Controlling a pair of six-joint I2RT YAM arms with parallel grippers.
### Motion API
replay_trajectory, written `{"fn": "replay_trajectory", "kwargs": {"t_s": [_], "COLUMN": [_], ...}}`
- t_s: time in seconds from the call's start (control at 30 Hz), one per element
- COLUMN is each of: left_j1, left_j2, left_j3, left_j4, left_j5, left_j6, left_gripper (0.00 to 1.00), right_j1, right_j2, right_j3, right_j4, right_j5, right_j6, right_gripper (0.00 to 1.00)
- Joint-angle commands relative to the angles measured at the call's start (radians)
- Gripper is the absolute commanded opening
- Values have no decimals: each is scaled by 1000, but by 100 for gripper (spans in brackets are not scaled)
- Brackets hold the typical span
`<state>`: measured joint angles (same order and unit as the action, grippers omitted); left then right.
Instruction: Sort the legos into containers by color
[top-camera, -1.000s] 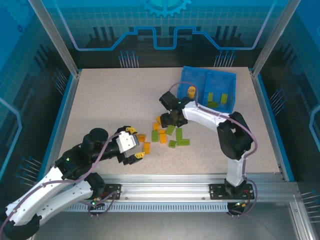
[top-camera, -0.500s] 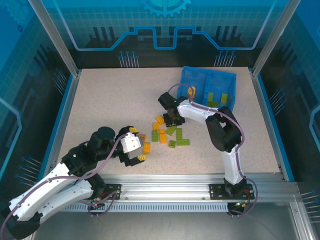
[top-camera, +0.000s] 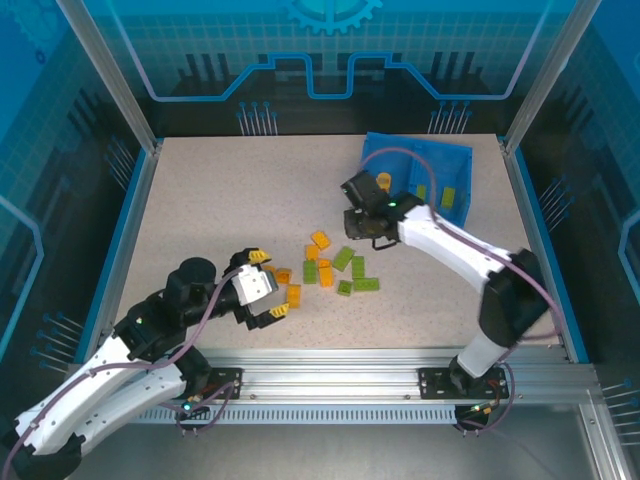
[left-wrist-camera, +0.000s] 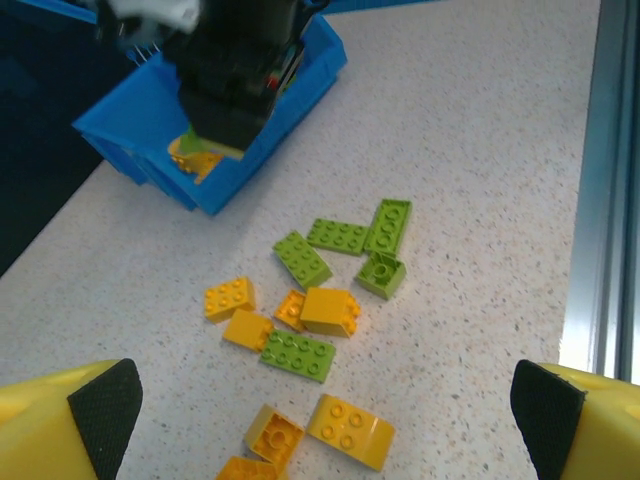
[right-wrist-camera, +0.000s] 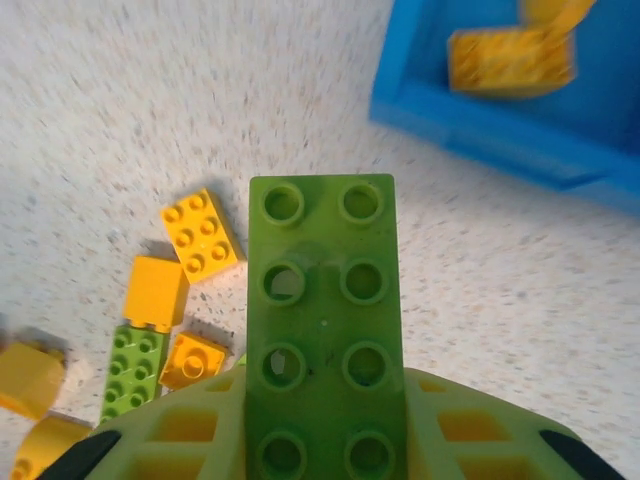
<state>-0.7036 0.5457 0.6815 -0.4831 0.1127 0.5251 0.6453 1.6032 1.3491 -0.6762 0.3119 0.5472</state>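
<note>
Brick — green, now clamped in right hand, lifted toward tray.

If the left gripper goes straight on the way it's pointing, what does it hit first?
Probably the nearest orange bricks, just ahead of the open left gripper; depth is unclear, so it might touch the tabletop first.

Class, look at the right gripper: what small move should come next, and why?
Probably carry the green brick, clamped in the right gripper, over the right compartment of the blue tray, where other green bricks lie.
</note>
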Motion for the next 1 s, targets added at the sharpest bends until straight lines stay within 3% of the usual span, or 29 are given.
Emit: {"fn": "replay_trajectory", "kwargs": {"t_s": [0.0,0.17,0.27,0.43,0.67,0.8,0.97], "left_j1": [23,42,48,59,60,62,74], "left_j2": [-18,-13,-10,-11,9,30,62], "left_j3": [-20,-25,-25,-34,-36,-36,-32], "left_j4": [59,75,82,104,129,130,148], "left_j5": [7,25,21,-15,-106,-110,-114], "left_j6": [-18,-32,-44,-82,-137,-144,-172], "left_gripper": [99,99,99,99,99,99,99], "right_j1": [-60,-295,-420,-545,-603,-610,-613], "right_j2": [-151,-255,-179,23,277,312,270], "right_j3": [-80,-175,-162,-75,76,115,124], "right_j4": [28,122,165,213,189,166,144], "right_j5": [117,47,4,-63,-94,-98,-101], "right_j6": [-10,-56,-101,-112,-60,-45,-50], "right_gripper": [28,27,28,28,34,44,46]}}
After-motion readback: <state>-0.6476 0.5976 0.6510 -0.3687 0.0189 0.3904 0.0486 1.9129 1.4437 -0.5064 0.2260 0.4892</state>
